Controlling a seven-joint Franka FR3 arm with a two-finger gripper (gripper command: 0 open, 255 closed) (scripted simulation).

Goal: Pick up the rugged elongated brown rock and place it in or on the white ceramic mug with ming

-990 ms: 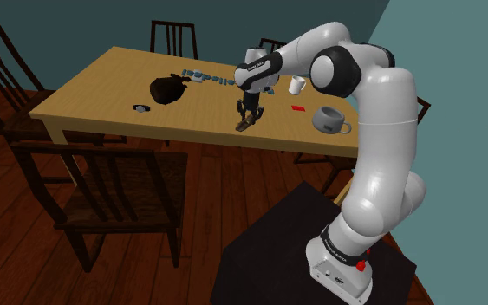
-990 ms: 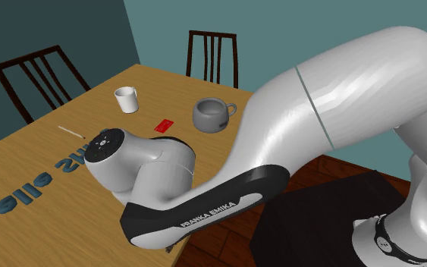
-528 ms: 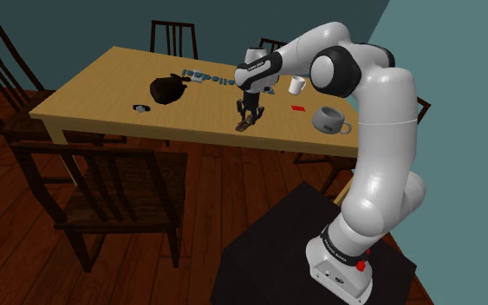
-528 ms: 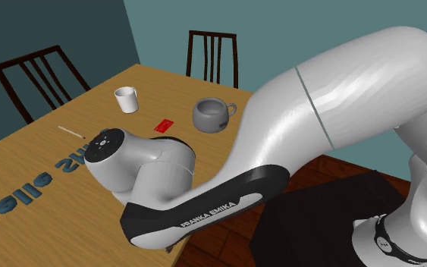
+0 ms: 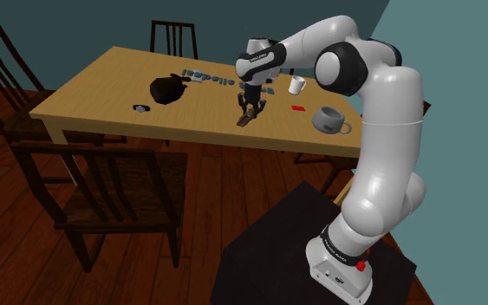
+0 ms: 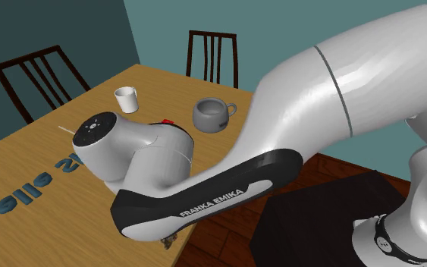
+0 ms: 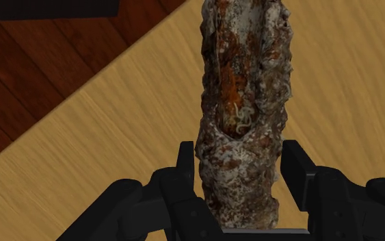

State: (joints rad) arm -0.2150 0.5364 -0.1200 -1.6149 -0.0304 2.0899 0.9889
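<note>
Shoulder view: seeing the arm point(image 5: 380, 130) reached over the surface point(image 5: 103, 82), jaws pointing down near its front edge. Jaws clenched on the brown rock point(image 5: 247, 120), tilted, just below them. Can't tell whether the rock's low end touches the wood or clears it. Spotting the white mug point(image 5: 296, 84) farther back, toward the shoulder view's right, well apart from the rock. Also noting a grey cup point(image 5: 330, 120) near the right end, a red card point(image 5: 298, 107) between the two cups, a black bag point(image 5: 168, 88) off to the left, and a row of blue-grey letters point(image 5: 207, 79) behind the jaws.

Second exterior view: looking past the arm's big white link point(image 6: 340, 83). Finding the white mug point(image 6: 126, 98) upright toward the far side of the surface point(image 6: 22, 155), with the grey cup point(image 6: 211, 114) to its right. Red card point(image 6: 166, 121) peeking out from behind the wrist joint. Blue letters point(image 6: 14, 199) at lower left.

Wrist view: seeing both black fingers point(image 7: 186, 164) pressed against the sides of the rock point(image 7: 242, 103). Gripped near one end, the rest stretching away over the wood grain. Rough crust, rust-brown mixed with whitish patches. Dark plank floor point(image 7: 47, 61) beyond the surface's edge.
</note>
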